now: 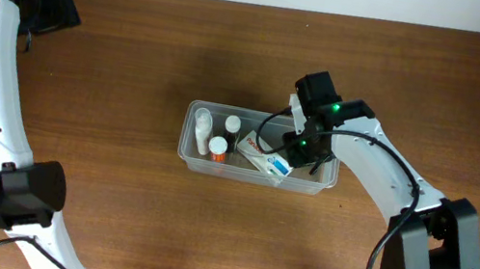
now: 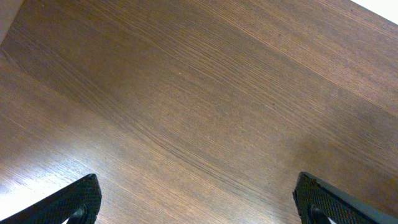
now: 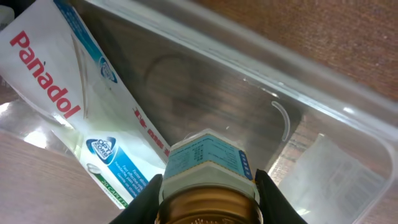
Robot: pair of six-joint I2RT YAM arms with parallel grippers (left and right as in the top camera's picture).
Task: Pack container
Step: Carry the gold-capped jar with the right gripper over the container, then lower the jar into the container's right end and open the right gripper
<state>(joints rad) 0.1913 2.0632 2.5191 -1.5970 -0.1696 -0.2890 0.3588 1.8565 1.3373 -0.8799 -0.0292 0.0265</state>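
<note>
The container (image 1: pixel 187 148) is a clear plastic tub in the middle of the table; its wall also shows in the right wrist view (image 3: pixel 261 59). In it lie a white Panadol box (image 1: pixel 263 160) (image 3: pixel 62 99) and small white, dark and orange bottles (image 1: pixel 203 126) at its left end. My right gripper (image 1: pixel 301 148) (image 3: pixel 208 190) reaches into the tub's right part and is shut on a bottle with a gold lid and a blue-and-white label (image 3: pixel 208 158). My left gripper (image 1: pixel 46 6) (image 2: pixel 199 199) is open and empty over bare wood at the far left.
The tub's right end (image 3: pixel 336 168) beside the held bottle holds nothing. The brown wooden table (image 1: pixel 110 211) ends at a white wall along the back edge.
</note>
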